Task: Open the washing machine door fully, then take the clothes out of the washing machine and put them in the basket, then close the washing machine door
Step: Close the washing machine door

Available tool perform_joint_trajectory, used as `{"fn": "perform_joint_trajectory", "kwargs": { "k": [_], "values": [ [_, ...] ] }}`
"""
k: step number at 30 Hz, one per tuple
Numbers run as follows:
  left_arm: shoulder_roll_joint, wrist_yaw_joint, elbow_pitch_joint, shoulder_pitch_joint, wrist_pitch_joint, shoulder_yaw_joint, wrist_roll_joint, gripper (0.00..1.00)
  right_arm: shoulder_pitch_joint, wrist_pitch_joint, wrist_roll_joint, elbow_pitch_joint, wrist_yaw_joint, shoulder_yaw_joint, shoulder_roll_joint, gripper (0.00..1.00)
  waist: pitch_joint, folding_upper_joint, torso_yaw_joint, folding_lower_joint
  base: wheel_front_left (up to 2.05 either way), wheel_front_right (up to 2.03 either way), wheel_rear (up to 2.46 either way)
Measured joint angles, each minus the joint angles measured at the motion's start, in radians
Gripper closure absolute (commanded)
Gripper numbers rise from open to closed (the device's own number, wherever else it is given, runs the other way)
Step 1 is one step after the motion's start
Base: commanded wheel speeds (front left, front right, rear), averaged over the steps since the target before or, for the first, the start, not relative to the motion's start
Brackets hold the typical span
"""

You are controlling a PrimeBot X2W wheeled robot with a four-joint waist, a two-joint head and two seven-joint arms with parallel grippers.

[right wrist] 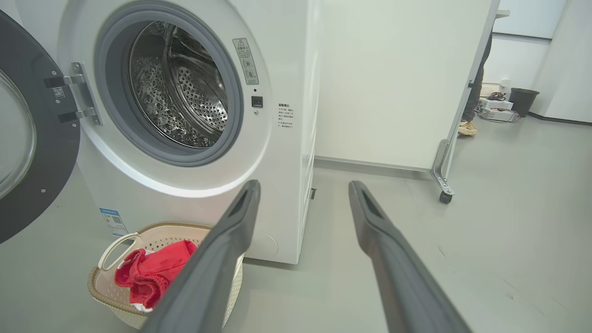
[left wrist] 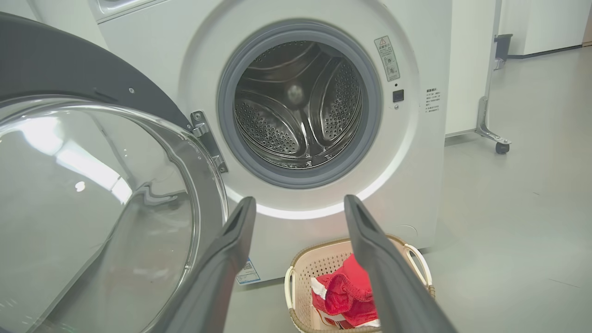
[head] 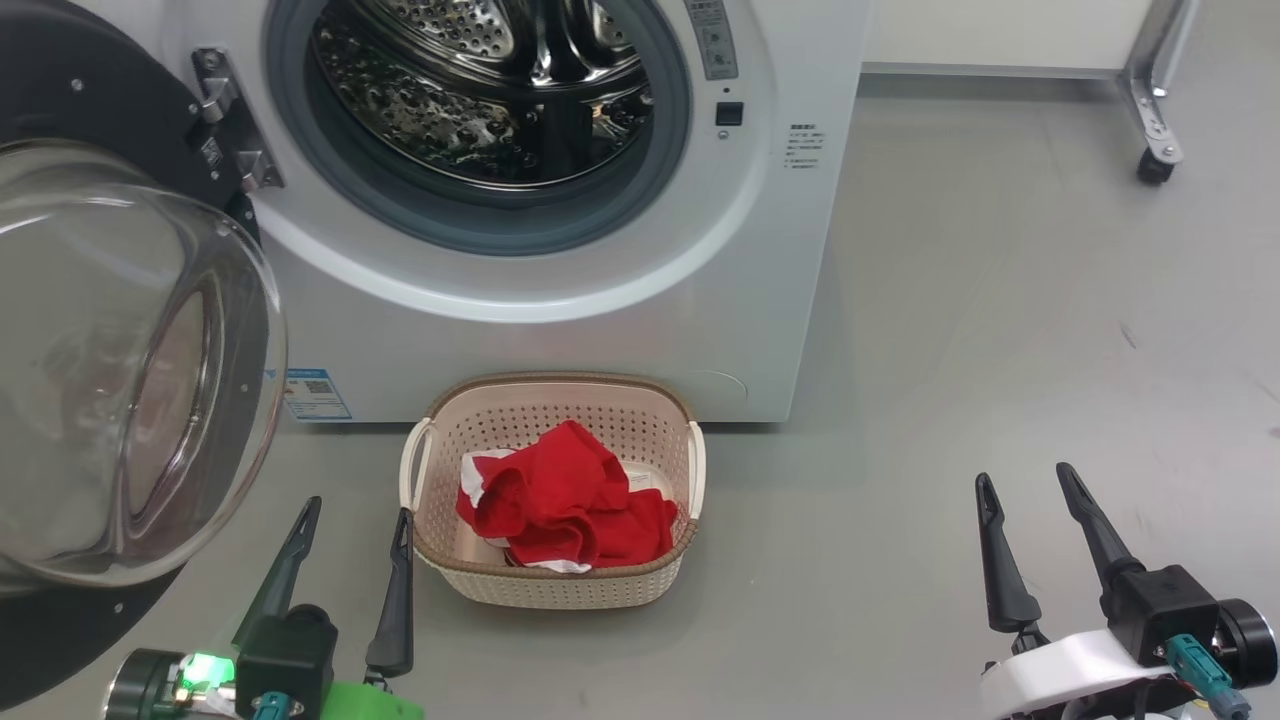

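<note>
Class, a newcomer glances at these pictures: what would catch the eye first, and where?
The red clothes blaze from the cream basket on the floor before the white washing machine. Above, the shiny steel drum gapes bare, and the washing machine door hangs wide open at the left, its glass bowl bulging out.

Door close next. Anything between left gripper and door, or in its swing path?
Nothing visible between left gripper and the washing machine door. The basket stands on the floor below the drum opening; clearance unclear.
</note>
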Motion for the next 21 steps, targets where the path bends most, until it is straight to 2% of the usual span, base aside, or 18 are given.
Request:
{"fn": "perform_joint_trajectory", "kwargs": {
  "k": [21],
  "values": [
    [-0.011,0.006,-0.011,0.046,-0.014,0.050,-0.019,0.00,-0.001,0.023,-0.002,-0.013,0.019,0.029,-0.016,0.00,-0.002,0.0000,0.276,0.0000,0.00,0.00,0.00]
  ]
}}
